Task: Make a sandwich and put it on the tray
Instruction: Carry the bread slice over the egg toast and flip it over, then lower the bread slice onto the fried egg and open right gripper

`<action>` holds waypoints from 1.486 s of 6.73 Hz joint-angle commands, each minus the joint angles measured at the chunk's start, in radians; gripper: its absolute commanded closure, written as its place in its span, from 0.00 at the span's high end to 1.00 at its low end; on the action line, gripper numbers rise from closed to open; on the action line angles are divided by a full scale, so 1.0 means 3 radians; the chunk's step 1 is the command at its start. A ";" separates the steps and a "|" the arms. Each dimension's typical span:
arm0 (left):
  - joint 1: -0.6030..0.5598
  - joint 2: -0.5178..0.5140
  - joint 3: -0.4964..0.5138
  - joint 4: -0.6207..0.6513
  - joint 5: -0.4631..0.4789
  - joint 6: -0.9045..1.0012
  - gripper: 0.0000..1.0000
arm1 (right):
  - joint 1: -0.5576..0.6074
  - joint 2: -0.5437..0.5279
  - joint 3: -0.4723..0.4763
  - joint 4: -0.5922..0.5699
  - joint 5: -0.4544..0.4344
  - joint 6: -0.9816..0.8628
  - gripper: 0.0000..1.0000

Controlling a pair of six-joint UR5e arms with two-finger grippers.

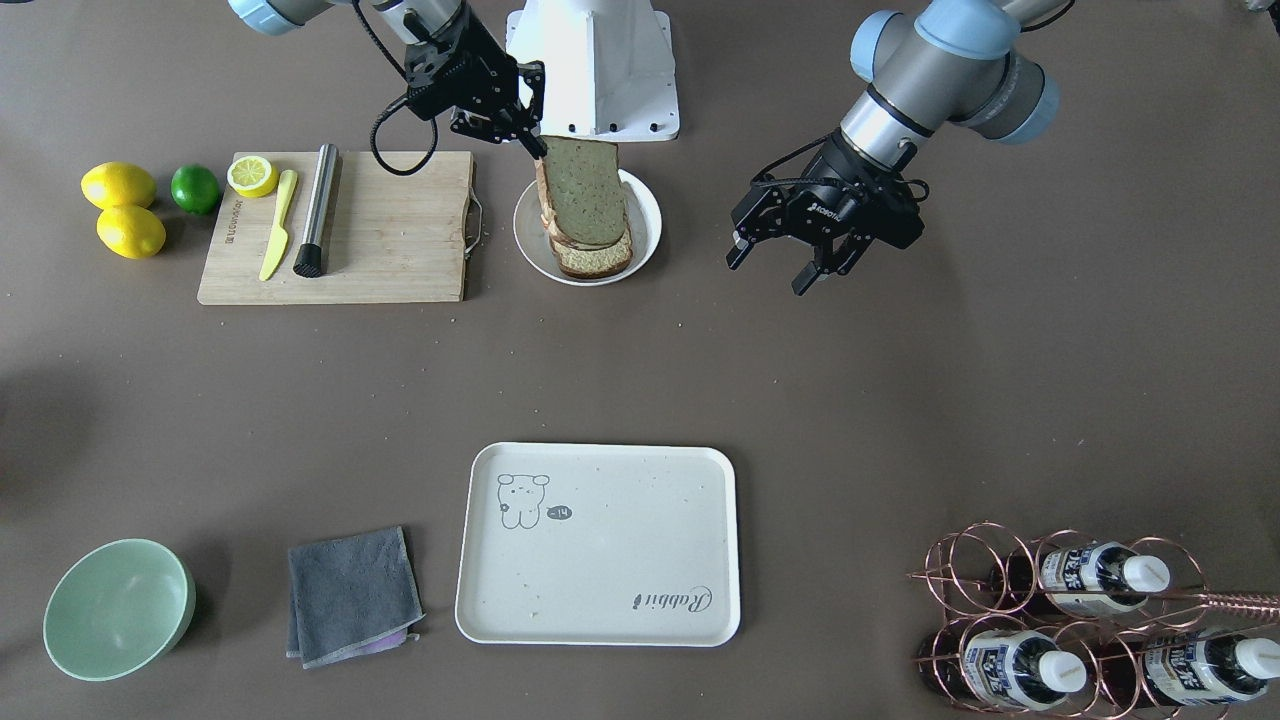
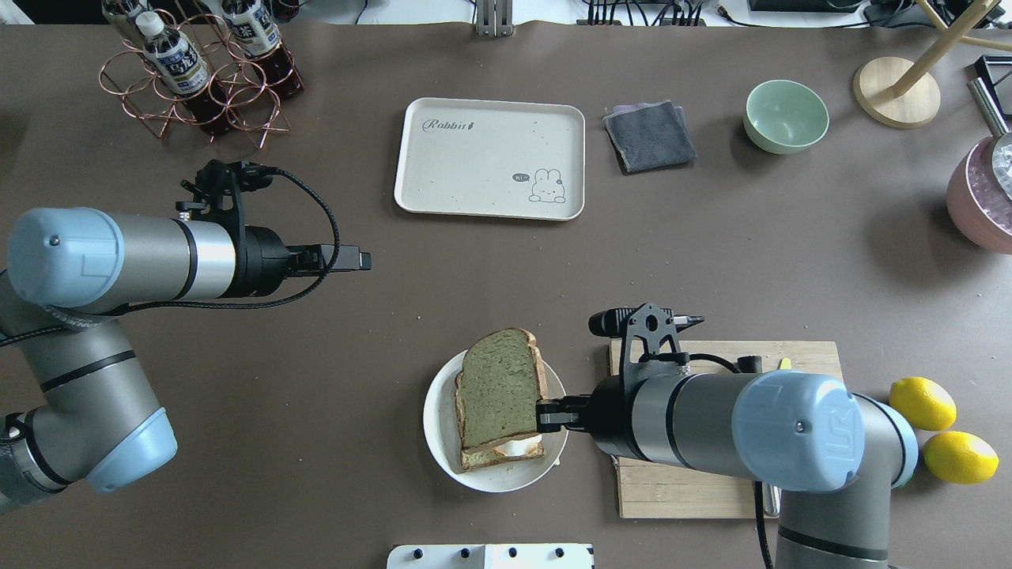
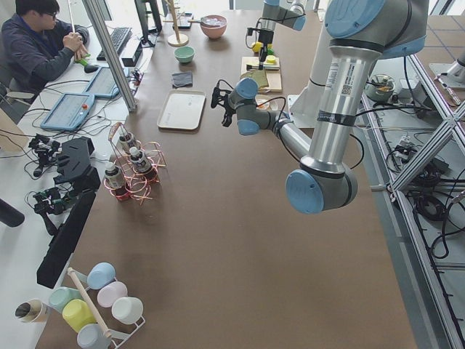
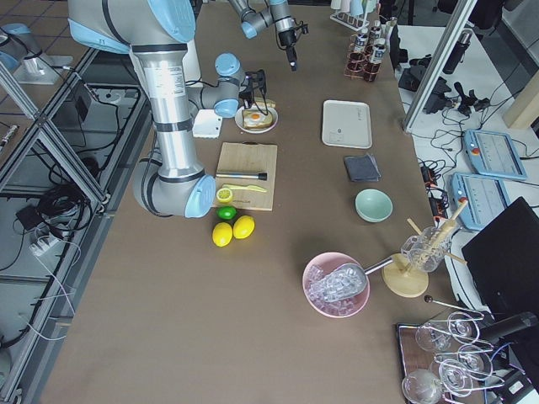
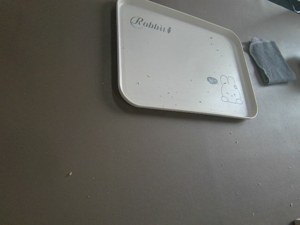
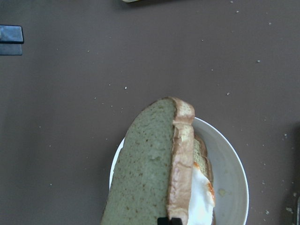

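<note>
A round white plate holds a lower bread slice with a fried egg on it. My right gripper is shut on the edge of the top bread slice. It holds that slice tilted over the egg and the lower slice, as the overhead view also shows. My left gripper is open and empty. It hangs above the bare table beside the plate. The cream-white tray with the "Rabbit" script lies empty at the far side, and also shows in the left wrist view.
A wooden cutting board with a lemon half, a yellow knife and a metal rod lies beside the plate. Two lemons and a lime sit past it. A grey cloth, a green bowl and a bottle rack flank the tray.
</note>
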 commanded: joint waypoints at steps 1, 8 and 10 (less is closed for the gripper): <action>0.0014 -0.0007 -0.0003 0.0005 0.0009 -0.0059 0.98 | -0.0072 0.0113 -0.0241 0.0015 -0.0074 -0.0232 0.00; 0.0034 -0.0042 0.0007 0.0005 0.0014 -0.0070 0.98 | -0.0128 -0.0127 -0.0288 0.0255 -0.0155 -0.0244 0.00; 0.0034 -0.0047 0.0012 0.0010 0.0019 -0.0070 0.98 | -0.0377 -0.0107 -0.0308 0.0255 -0.0486 -0.0127 0.00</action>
